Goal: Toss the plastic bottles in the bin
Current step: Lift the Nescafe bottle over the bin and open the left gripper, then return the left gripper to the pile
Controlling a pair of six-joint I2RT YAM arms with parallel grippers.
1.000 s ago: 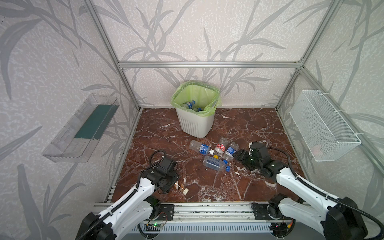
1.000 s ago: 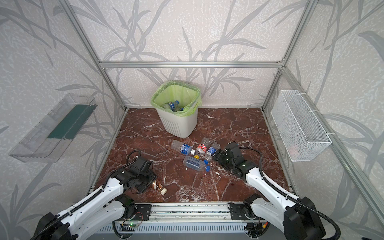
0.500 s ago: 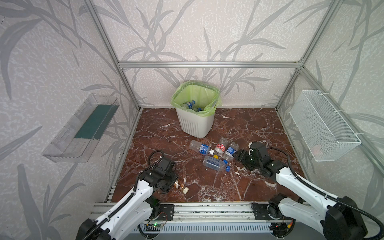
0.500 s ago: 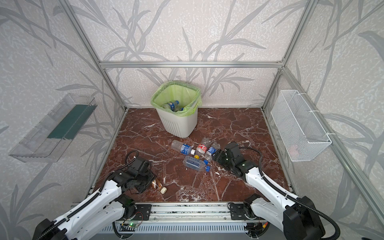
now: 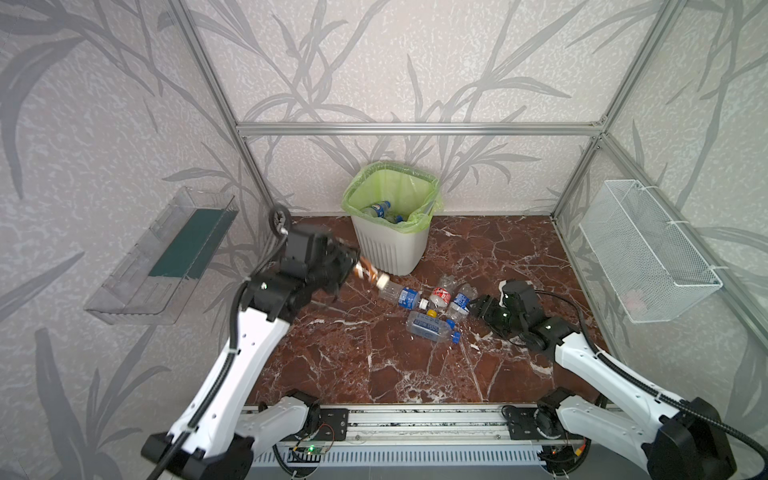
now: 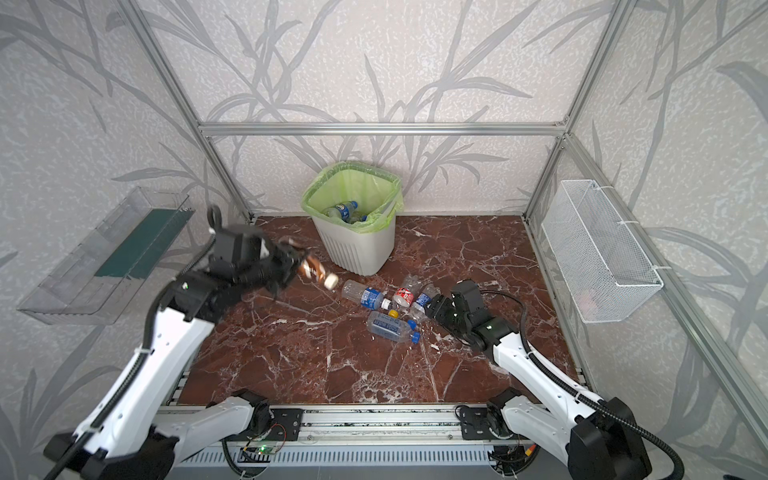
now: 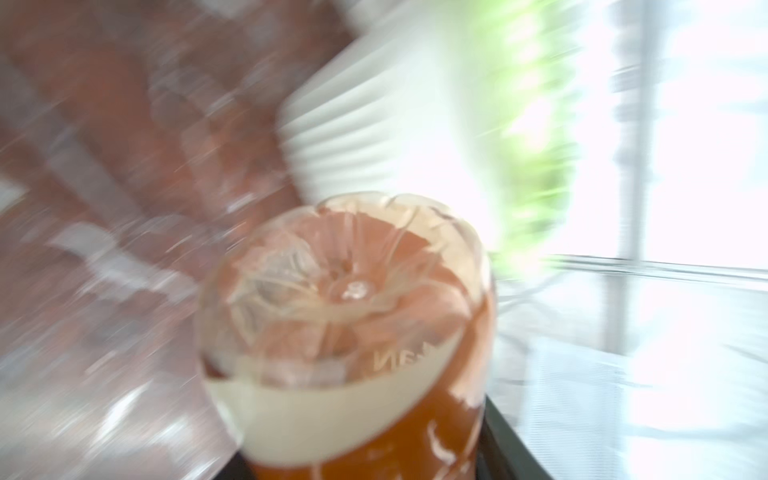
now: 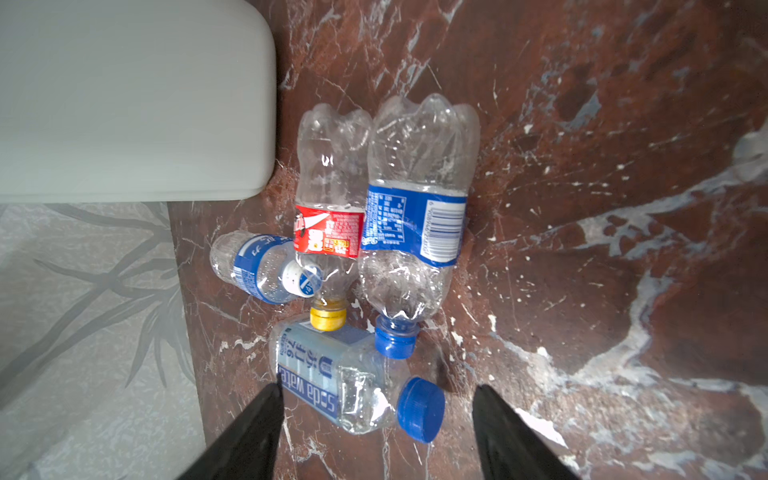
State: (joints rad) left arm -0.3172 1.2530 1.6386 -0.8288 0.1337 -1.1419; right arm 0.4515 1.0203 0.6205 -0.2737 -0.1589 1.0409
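The left gripper (image 5: 351, 266) is pinching the brown bottle (image 5: 366, 271) just beside the bin (image 5: 390, 249); it should clear the rim before releasing. The right gripper (image 8: 376, 388) is hovering, fingers spread, over the floor bottles (image 8: 415, 224).

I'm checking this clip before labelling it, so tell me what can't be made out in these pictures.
Left gripper: motion-blurred in both top views; the brown bottle fills the left wrist view, hiding the grip.
Bin: its liner hides most contents, so no count; cut off by the edge in the right wrist view.
Wire basket: a pinkish thing inside, too small to identify.
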